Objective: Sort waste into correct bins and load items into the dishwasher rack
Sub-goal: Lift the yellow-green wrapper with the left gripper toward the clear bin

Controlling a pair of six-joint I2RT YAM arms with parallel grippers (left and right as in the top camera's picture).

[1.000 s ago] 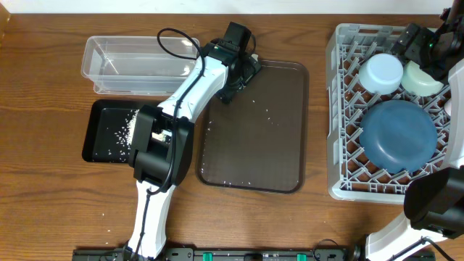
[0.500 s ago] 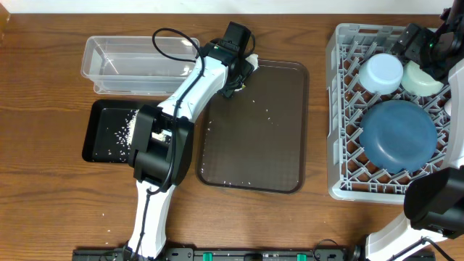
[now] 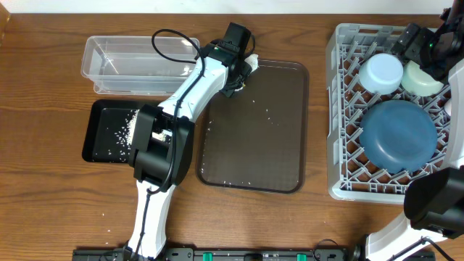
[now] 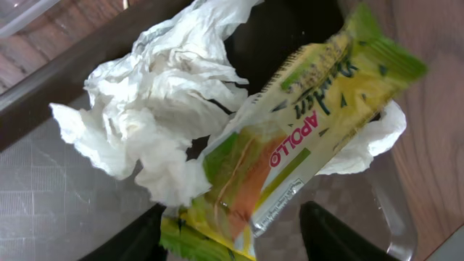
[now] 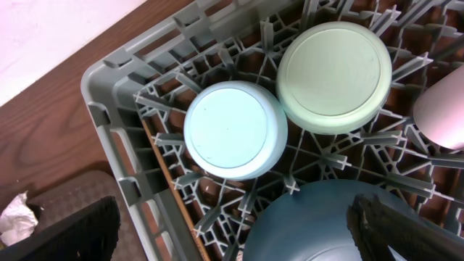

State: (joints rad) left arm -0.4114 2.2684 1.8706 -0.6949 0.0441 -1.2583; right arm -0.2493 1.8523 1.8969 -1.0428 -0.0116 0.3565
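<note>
My left gripper (image 3: 241, 72) hovers at the far left corner of the brown serving tray (image 3: 283, 167). In the left wrist view it is open (image 4: 235, 243), its fingers either side of the lower end of the yellow-green snack wrapper (image 4: 297, 145), which lies across the crumpled white tissue (image 4: 152, 116). Rice grains (image 3: 125, 129) lie in the black tray (image 3: 98, 119). The clear tub (image 3: 138, 61) is beside it. My right gripper (image 3: 420, 45) is open (image 5: 239, 235) above the grey rack (image 3: 341, 109), which holds the large blue bowl (image 3: 399, 134), a pale blue bowl (image 3: 380, 72), a mint bowl (image 3: 422, 78), a white cup (image 5: 444, 116) and a thin wooden stick (image 5: 170, 177).
A few stray rice grains lie on the brown serving tray and on the table near the black tray. The left arm stretches from the front edge across between the black tray and the serving tray.
My left gripper has shifted slightly towards the far corner of the serving tray, and the white tissue now shows beside it. The right arm has not moved.
</note>
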